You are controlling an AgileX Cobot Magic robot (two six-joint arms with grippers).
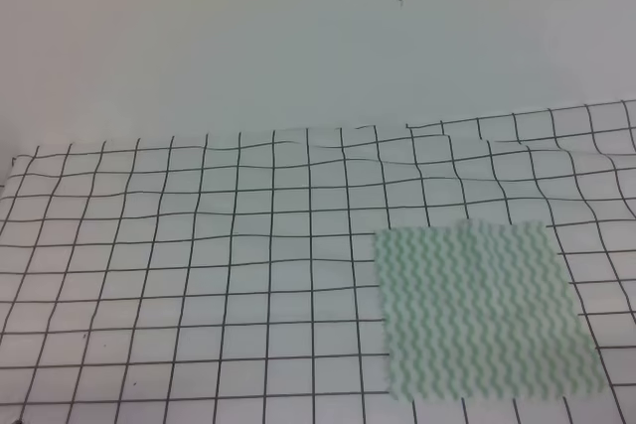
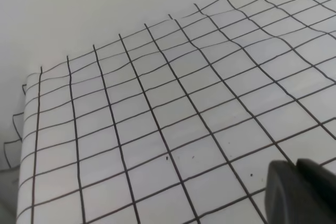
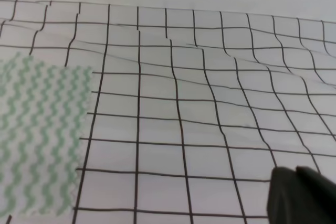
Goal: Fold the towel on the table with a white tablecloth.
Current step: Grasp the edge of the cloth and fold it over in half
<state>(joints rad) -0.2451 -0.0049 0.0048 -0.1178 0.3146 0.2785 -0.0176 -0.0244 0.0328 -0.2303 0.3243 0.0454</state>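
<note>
The towel (image 1: 482, 310), mint-green and white with wavy stripes, lies flat and unfolded on the right front of the table, on the white tablecloth (image 1: 199, 265) with its black grid. In the right wrist view the towel (image 3: 37, 135) fills the left side, and a dark part of my right gripper (image 3: 302, 195) shows at the bottom right, apart from it. In the left wrist view only the gridded tablecloth (image 2: 157, 119) shows, with a dark part of my left gripper (image 2: 302, 192) at the bottom right. Neither gripper appears in the exterior high view.
A plain pale wall (image 1: 298, 37) rises behind the table. The tablecloth is rumpled into a ridge (image 1: 556, 146) along the back right. At the far left the cloth's edge (image 2: 21, 129) drops over the table's side.
</note>
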